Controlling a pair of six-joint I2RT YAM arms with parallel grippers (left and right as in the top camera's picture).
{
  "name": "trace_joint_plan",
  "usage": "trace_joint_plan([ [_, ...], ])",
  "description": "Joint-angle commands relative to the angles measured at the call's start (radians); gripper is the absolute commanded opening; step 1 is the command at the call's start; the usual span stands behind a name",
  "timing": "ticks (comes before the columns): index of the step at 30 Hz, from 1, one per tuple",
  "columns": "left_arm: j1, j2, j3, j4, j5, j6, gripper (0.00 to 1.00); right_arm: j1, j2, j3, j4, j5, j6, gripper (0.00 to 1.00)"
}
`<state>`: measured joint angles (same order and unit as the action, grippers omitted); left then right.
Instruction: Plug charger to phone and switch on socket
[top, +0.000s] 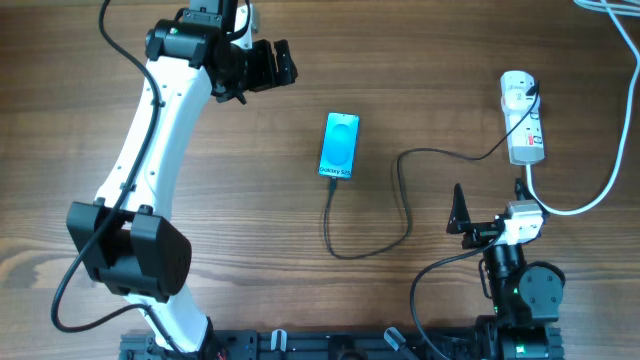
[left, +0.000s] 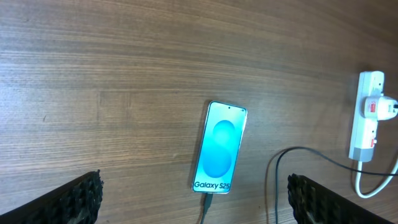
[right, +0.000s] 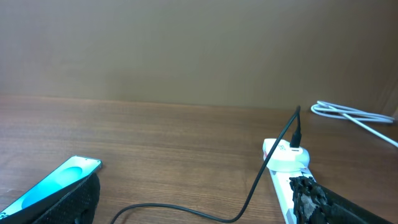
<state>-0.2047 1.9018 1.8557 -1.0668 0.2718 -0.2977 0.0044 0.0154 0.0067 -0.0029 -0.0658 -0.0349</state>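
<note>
Now, your phone (top: 339, 146) lies flat on the bench (top: 420, 60), blue screen up. The charger (top: 407, 210) cable meets the phone's bottom edge, loops off to the right of the phone, and climbs to the socket (top: 522, 118), which sits well off to the phone's right. Your left fingers (left: 68, 198) are spread wide and hold nothing; they hang up and left of the phone. Your right fingers (right: 71, 200) are wide apart and empty too, down and right of the phone, near the cable.
</note>
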Motion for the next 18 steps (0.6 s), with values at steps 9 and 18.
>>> trace_joint_plan([
  [9,0.007,-0.379,-0.510,0.158,-0.114,0.005,1.00,0.004,-0.012,-0.002,0.003,0.016,0.011,1.00],
  [18,0.007,-0.984,-0.999,0.433,-0.102,0.039,1.00,0.004,-0.012,-0.002,0.003,0.016,0.011,1.00],
])
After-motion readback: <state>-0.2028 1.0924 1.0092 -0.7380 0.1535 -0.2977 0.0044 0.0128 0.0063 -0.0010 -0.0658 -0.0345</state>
